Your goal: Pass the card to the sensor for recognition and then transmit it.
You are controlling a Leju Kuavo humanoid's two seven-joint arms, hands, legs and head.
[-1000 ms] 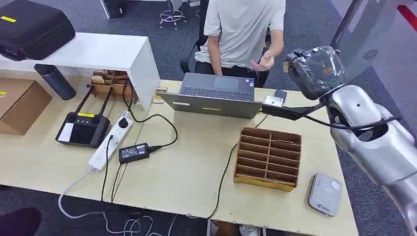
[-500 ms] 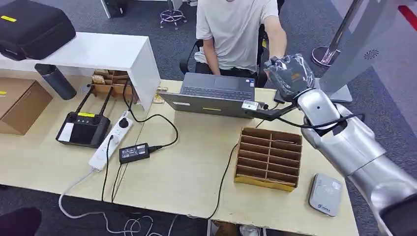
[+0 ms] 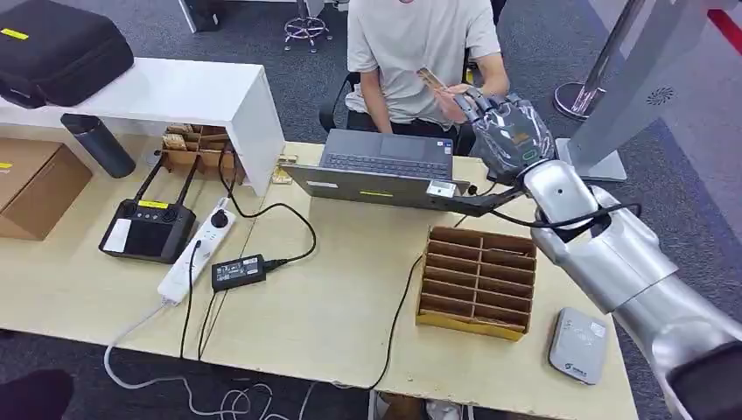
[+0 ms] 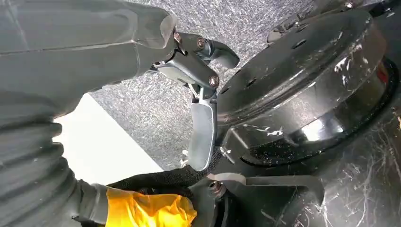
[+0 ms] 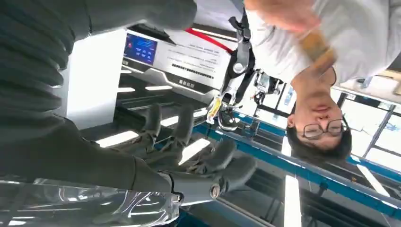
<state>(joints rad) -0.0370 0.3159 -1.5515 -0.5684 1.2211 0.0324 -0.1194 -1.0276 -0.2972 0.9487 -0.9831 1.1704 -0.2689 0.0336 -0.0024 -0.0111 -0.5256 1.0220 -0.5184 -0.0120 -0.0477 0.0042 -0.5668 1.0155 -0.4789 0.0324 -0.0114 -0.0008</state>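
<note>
A person's hand (image 3: pixel 453 98) holds the tan card (image 3: pixel 430 79) in front of their chest, behind the laptop. My right hand (image 3: pixel 506 129) hangs raised just right of that hand, fingers spread and holding nothing. In the right wrist view the card (image 5: pixel 318 51) is a blur well beyond my splayed fingers (image 5: pixel 208 163). The grey card sensor (image 3: pixel 577 345) lies flat at the table's front right corner. My left hand (image 4: pixel 201 94) hangs over grey carpet with its thumb out and nothing in it.
An open laptop (image 3: pixel 382 171) stands to the left of my right hand, with a cardboard divider box (image 3: pixel 478 280) in front of it. A power strip (image 3: pixel 197 249), adapter (image 3: pixel 238 271), black controller (image 3: pixel 147 229) and loose cables lie on the left. A white shelf (image 3: pixel 175 92) is at back left.
My right arm swung left toward the seated person. The card that was at my fingertips is now in the person's hand, and my fingers have spread apart.
</note>
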